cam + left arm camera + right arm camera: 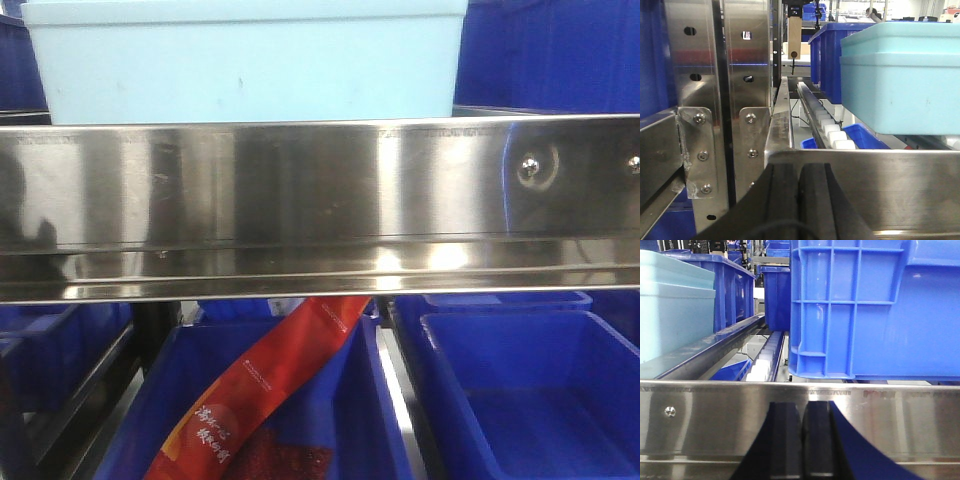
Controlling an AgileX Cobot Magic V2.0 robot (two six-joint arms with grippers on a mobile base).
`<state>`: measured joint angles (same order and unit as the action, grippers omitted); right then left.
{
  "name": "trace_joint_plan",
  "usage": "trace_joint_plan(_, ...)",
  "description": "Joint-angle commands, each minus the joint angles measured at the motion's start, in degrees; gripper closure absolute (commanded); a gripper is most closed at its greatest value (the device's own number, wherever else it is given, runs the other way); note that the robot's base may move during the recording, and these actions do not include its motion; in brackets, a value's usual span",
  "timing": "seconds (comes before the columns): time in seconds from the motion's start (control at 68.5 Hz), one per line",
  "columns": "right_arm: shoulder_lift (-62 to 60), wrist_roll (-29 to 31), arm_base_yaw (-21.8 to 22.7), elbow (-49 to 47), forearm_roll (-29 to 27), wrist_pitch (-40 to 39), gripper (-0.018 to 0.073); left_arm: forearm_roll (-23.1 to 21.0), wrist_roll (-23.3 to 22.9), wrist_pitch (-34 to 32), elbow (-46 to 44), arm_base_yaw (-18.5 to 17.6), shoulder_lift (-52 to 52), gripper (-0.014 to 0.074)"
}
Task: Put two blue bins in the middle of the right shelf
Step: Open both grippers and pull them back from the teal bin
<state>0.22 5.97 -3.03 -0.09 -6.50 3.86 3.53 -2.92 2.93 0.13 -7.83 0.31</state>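
1. We see one pale blue bin (245,60) on the shelf tier, upper left, behind the steel front rail (300,190).
2. Both end effectors, left end effector (799,200) and right end effector (801,445), sit clenched, empty, against the rail.
3. We risk striking the rail when lifting.

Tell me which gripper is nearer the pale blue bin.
Left, probably. The left gripper sits just before the rail, the pale blue bin up to its right. The right gripper faces a royal-blue crate instead.

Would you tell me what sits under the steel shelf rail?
Under the steel rail: royal-blue bins, one holding a red packet. The rail covers the packet's top.
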Motion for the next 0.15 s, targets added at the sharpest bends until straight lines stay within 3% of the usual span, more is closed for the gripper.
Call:
trace_joint_plan(0.0, -0.22, 0.2, 0.32, 0.09, -0.21, -0.86, 0.0721, -0.38, -0.26, -1.05, -0.13, 0.11, -0.31, 0.0707)
trace_joint_plan(0.131, -0.22, 0.2, 0.32, 0.09, -0.21, -0.86, 0.0721, -0.38, -0.26, -1.05, -0.13, 0.11, -0.31, 0.0707)
